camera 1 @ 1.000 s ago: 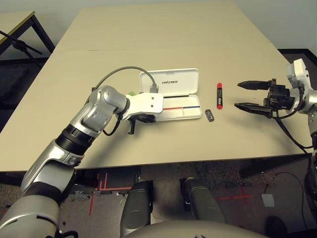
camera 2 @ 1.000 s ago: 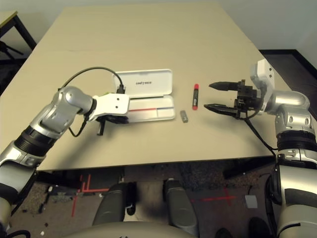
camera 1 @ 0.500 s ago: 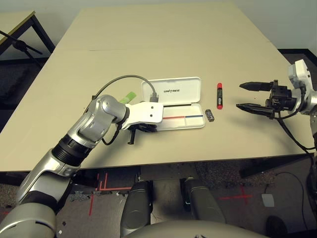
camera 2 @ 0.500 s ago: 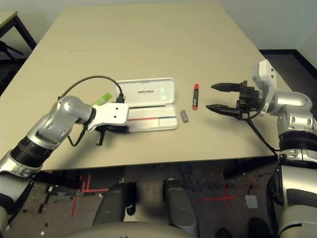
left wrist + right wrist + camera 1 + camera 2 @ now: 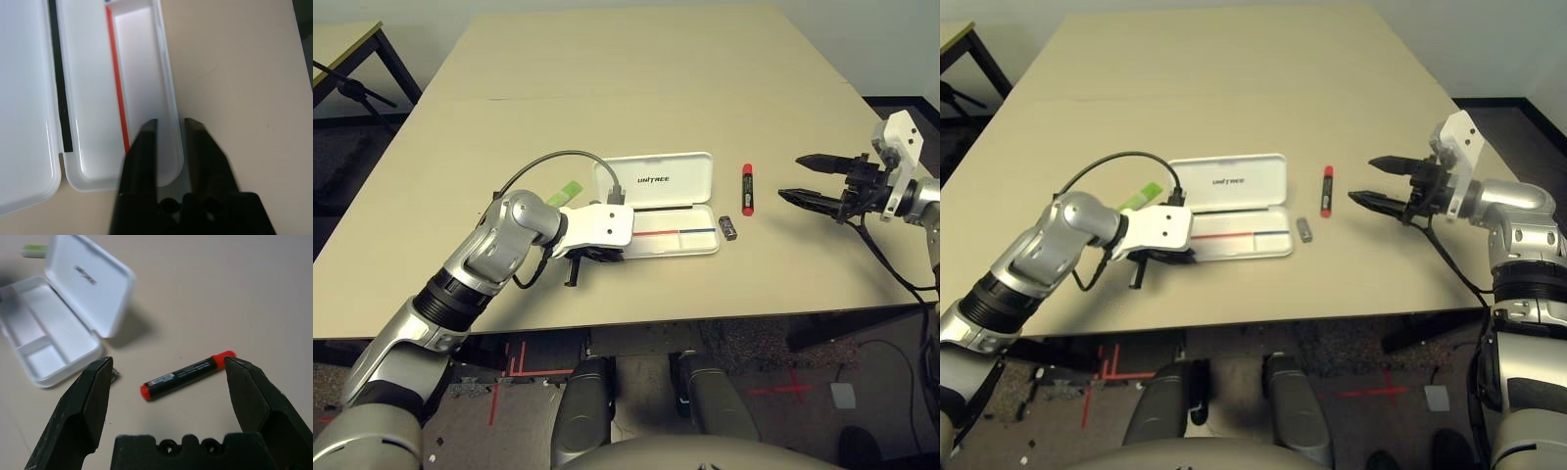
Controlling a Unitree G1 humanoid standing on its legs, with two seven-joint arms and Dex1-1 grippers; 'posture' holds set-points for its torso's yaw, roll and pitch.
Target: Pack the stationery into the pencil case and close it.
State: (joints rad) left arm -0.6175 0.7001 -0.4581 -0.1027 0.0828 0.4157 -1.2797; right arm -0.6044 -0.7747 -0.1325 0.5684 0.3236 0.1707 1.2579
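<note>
Open white pencil case (image 5: 671, 211) on the bench (image 5: 636, 88) — left tool (image 5: 170, 128) narrowly parted astride its near wall. Right tool (image 5: 168, 369) gapes wide near the red marker (image 5: 183, 374).

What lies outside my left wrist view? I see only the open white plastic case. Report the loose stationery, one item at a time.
Observer: A red marker with a black label band lies on the table to the robot's right of the white plastic pencil case, outside it.
Operator: Next item.
Observer: A tiny dark grey block sits on the table just off the case's right end, nearer the robot than the marker.
Operator: Give me the third.
Observer: A flat light-green strip lies on the table just past the case's left end.
</note>
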